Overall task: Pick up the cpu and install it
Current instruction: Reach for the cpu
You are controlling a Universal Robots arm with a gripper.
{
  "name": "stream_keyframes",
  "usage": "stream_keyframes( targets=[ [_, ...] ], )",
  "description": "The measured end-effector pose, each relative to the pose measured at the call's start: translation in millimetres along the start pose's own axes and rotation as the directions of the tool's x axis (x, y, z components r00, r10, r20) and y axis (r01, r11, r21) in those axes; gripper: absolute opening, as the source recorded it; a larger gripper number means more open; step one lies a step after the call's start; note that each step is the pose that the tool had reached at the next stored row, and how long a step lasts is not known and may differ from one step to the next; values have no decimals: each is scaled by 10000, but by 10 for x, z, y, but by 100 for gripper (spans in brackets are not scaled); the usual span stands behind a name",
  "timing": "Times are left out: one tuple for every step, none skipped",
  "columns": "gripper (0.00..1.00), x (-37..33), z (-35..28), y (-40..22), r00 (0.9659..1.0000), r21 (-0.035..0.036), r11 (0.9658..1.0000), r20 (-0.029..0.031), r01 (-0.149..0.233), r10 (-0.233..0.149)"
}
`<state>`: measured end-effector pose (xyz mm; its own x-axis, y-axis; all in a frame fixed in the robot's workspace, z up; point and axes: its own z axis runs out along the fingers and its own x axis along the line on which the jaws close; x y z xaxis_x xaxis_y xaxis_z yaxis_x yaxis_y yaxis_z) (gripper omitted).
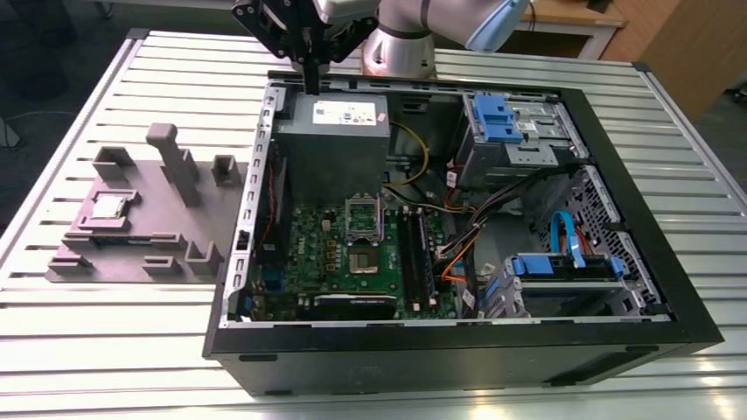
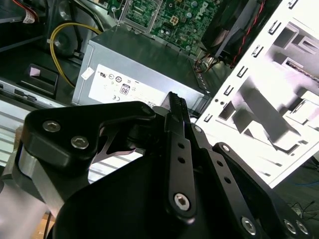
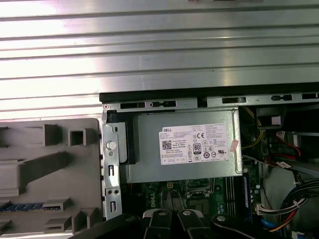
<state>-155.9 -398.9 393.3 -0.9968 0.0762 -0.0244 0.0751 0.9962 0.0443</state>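
A table (image 1: 117,350) of ribbed, silvery metal slats carries everything, its long grooves running from the exterior view's left to its right and catching bright glare in the first wrist view (image 3: 149,50). Beyond its far right corner stands pale brown wooden furniture (image 1: 677,44), and off the left edge the floor is dark. An open black computer case (image 1: 467,350) lies on its side on the table, showing a green motherboard (image 1: 350,254), a metal socket frame (image 1: 364,219) and blue drive brackets (image 1: 496,118). At the far end of the case sits a grey power supply (image 1: 332,144) with a white label (image 1: 348,113) on top; the label (image 3: 196,144) bears small black print, a code block and round marks. The gripper (image 1: 313,87) hangs above the far edge of the power supply, its jaws drawn together with nothing between them, as the second wrist view (image 2: 174,97) also shows. The cpu (image 1: 111,206) lies flat in a recess of a grey-mauve tray (image 1: 152,223) on the table, at the exterior view's left of the case and well apart from the gripper.
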Motion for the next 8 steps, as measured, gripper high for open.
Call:
stream_keyframes(
  targets=[
    [11, 2, 0, 0, 10000, 0, 10000, 0, 0, 0],
    [11, 3, 0, 0, 10000, 0, 10000, 0, 0, 0],
    [11, 5, 0, 0, 10000, 0, 10000, 0, 0, 0],
    [11, 7, 0, 0, 10000, 0, 10000, 0, 0, 0],
    [11, 11, 0, -1, 10000, -1, 10000, 1, -2, 2],
    [11, 13, 0, -1, 10000, -1, 10000, 1, -1, 1],
    [11, 13, 0, -1, 10000, 0, 10000, 0, 1, -1],
    [11, 14, 0, -1, 10000, 0, 10000, 0, 1, -1]
  ],
)
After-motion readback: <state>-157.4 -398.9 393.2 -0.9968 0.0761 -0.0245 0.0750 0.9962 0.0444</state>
